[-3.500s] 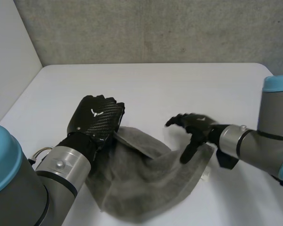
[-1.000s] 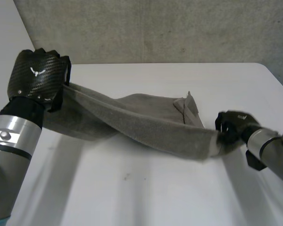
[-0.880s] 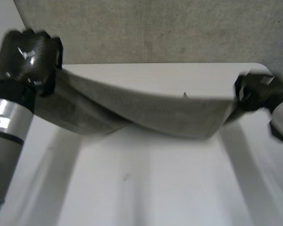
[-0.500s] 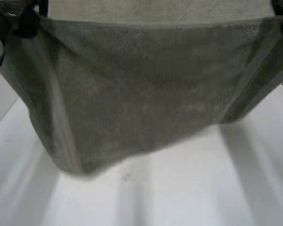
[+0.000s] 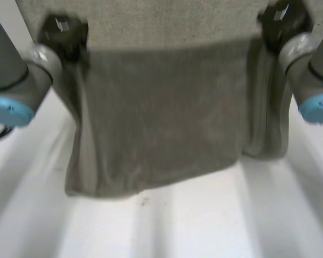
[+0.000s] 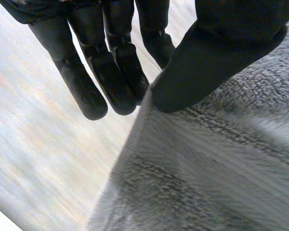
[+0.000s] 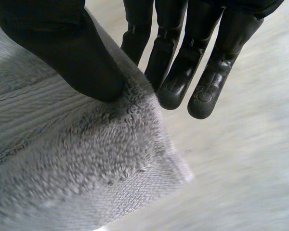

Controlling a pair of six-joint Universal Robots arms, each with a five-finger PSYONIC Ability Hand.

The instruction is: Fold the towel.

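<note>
one towel (image 5: 161, 118), two hands (image 5: 64, 33) (image 5: 280, 20), one table (image 5: 204, 220)

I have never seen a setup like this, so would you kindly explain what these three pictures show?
It is a two-armed robot with black mechanical hands at a white table. The wide picture looks down from between and behind the arms; the two close-ups come from wrist cameras, looking along each palm. The left hand and right hand each pinch an upper corner of a grey terry towel between thumb and fingers, so it hangs spread between them over the table.
</note>
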